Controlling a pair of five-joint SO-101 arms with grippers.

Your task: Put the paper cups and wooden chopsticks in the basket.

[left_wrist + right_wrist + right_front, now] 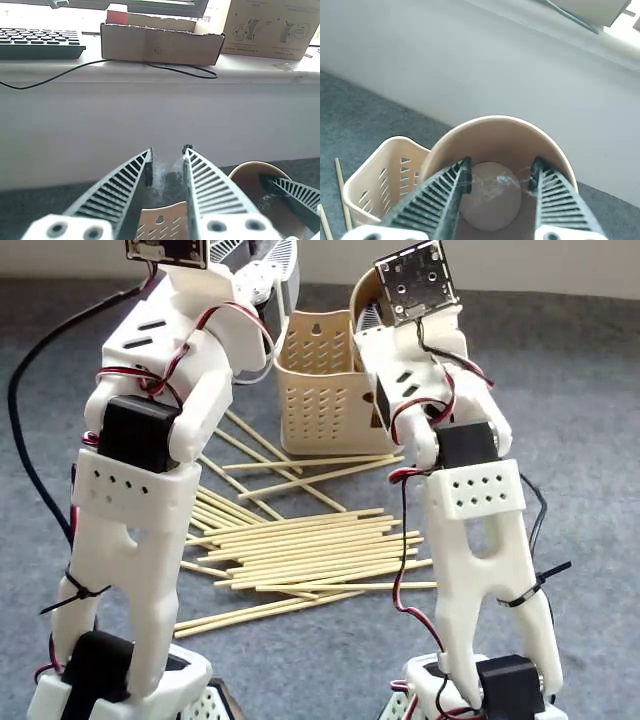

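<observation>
We see the left gripper (167,152) empty near the basket (160,225), its fingers slightly apart. The right gripper (501,167) is spread, tips at the mouth of the paper cup (495,135), just beside the basket's rim. Chopsticks (300,550) lie scattered on the carpet (590,420).

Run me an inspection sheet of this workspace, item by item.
Surface: grey carpet-like mat.
Job's things: wooden chopsticks scattered on the mat in front of the basket; basket upright; paper cup beside the basket.
Clutter: nothing seen.
End effectors: left end effector open over the basket; right end effector at the paper cup's mouth, grip unclear.
Cables: red, black and white wires on the arms; black cable on the mat.
Surroundings: white wall, ledge with keyboard and cardboard boxes.
</observation>
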